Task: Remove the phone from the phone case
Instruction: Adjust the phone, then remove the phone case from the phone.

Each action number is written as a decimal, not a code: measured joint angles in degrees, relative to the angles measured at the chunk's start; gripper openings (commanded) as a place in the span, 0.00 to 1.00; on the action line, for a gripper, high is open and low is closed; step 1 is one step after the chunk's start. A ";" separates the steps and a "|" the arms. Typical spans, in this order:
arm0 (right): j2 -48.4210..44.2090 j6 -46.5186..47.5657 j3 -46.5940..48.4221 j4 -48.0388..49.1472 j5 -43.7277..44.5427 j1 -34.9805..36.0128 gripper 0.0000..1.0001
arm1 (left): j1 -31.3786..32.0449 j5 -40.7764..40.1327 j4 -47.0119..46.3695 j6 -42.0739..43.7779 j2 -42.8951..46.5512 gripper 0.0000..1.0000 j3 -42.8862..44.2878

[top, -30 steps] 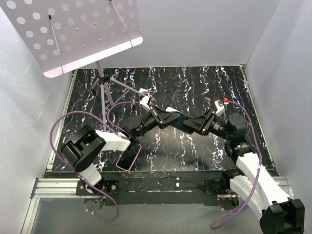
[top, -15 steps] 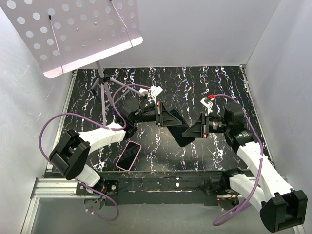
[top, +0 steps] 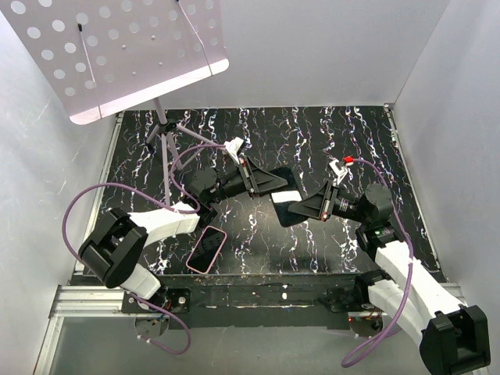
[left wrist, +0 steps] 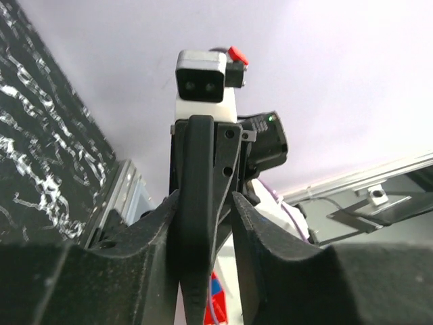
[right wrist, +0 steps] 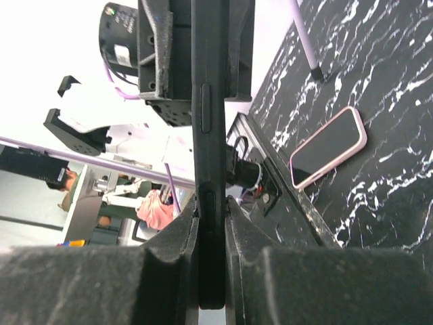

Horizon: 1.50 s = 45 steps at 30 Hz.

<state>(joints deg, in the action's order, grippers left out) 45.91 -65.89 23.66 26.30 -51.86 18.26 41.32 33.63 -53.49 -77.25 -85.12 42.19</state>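
A black phone with side buttons is held roughly flat above the middle of the mat, between both grippers. My right gripper is shut on its near end; in the right wrist view the phone is pinched between both pads. My left gripper is closing on the far end; in the left wrist view the phone sits against one finger, with a thin gap at the other. A pink-rimmed case with a dark face lies flat at the front left, and also shows in the right wrist view. I cannot tell what it holds.
A perforated music stand overhangs the back left, its tripod legs on the black marbled mat. White walls close in the left, back and right. A metal rail runs along the front edge.
Both grippers and the black phone between them have risen slightly. The left arm has swung off the pink-rimmed case, which lies still.
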 measured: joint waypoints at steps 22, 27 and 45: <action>1.60 26.08 17.31 -32.81 1.05 2.38 0.63 | -6.95 13.42 13.84 8.28 0.20 0.00 9.27; 2.14 27.12 16.61 -32.57 -4.61 2.49 0.58 | -8.41 17.99 16.52 9.86 0.92 0.00 10.36; 5.99 21.55 13.97 -19.93 -4.98 12.02 0.09 | -8.59 22.40 5.46 -0.83 -2.43 0.00 10.36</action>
<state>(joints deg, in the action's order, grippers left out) 51.90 -44.34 37.63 6.37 -56.84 30.28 32.73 56.03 -48.03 -78.08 -87.55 52.56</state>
